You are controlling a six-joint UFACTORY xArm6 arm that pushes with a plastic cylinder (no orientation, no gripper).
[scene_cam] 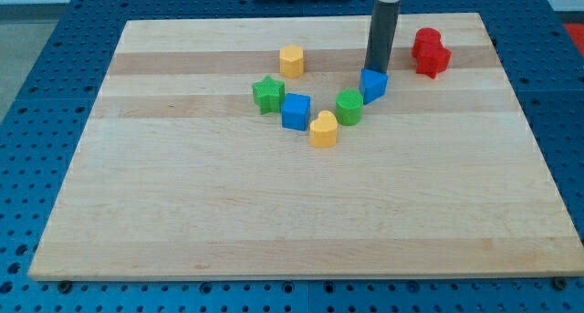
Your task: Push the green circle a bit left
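The green circle point(349, 106) sits near the middle of the wooden board point(274, 213). A blue block point(373, 84) touches it on its upper right. My tip point(376, 69) is at the top edge of that blue block, up and to the right of the green circle, with the blue block between them. A yellow heart point(323, 130) lies just below and left of the green circle.
A blue cube point(296, 111) and a green star point(267, 95) lie left of the green circle. A yellow hexagon point(291, 60) is at the upper middle. Two red blocks point(430, 51) sit at the upper right.
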